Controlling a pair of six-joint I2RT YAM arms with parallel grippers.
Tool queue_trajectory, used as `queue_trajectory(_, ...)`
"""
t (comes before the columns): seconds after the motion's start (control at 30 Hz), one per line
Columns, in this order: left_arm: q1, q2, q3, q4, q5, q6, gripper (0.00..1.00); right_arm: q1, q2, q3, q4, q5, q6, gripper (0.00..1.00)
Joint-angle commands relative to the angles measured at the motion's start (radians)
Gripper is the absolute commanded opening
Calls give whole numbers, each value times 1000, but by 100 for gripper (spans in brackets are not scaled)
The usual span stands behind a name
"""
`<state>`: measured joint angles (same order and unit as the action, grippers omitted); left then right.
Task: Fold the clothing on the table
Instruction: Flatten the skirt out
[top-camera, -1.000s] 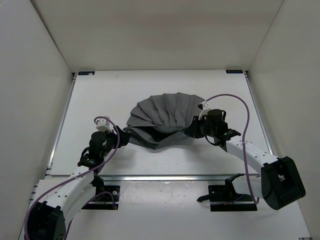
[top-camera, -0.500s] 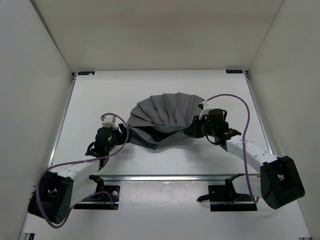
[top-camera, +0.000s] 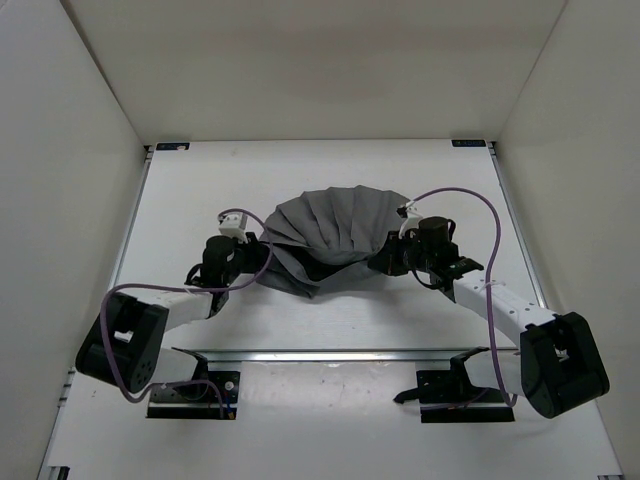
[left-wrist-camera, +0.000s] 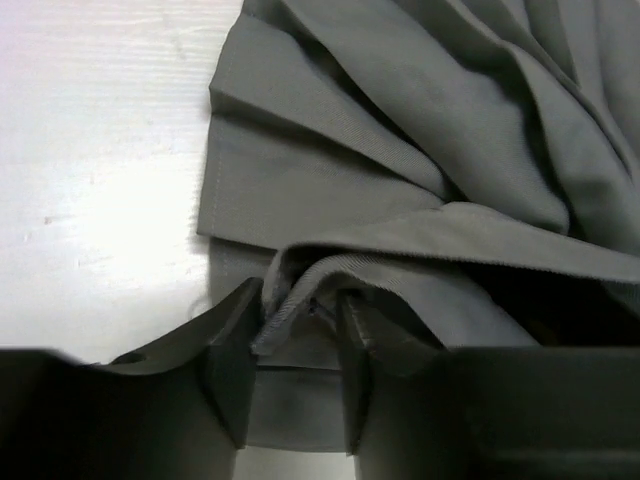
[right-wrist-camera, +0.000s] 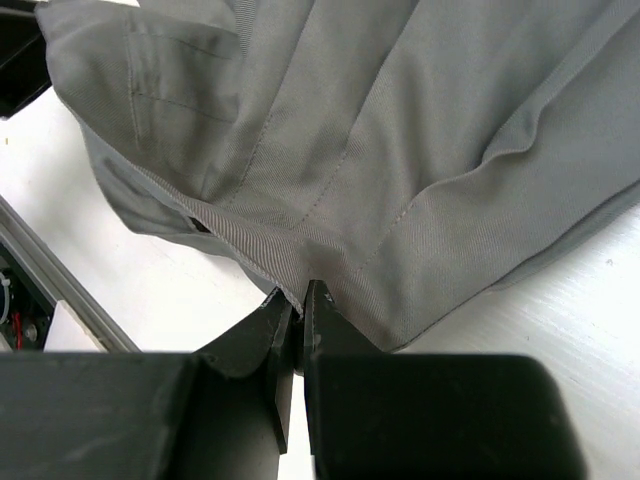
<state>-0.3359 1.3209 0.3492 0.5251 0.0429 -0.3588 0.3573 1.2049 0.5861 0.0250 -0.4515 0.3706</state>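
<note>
Left arm: swung in from the near-left corner, its large dark joint now up beside the front rail of the table (top-camera: 180, 200), forearm lying low toward the centre. Left gripper (top-camera: 256, 262): moved slightly along the clothing's left edge, away from the front rail, where the fingers (left-wrist-camera: 232, 350) now stand either side of a raised fold of hem.

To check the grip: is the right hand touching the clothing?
Touching. The right wrist view shows the right hand shut on the hem of the clothing.
</note>
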Motion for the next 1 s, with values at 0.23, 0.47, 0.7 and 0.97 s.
queue_trajectory(0.23, 55, -93, 229, -147, 109, 4, 0, -107, -90, 153, -22, -93, -19, 0)
queue_trajectory(0.47, 98, -391, 456, -398, 187, 24, 0, -242, -208, 349, -135, -208, -71, 0)
queue_trajectory(0.7, 98, -470, 625, -576, 224, 64, 0, -281, -222, 546, -189, -308, -111, 0)
queue_trajectory(0.97, 141, -261, 714, -576, 245, 127, 0, -314, 94, 717, -117, -552, -128, 0)
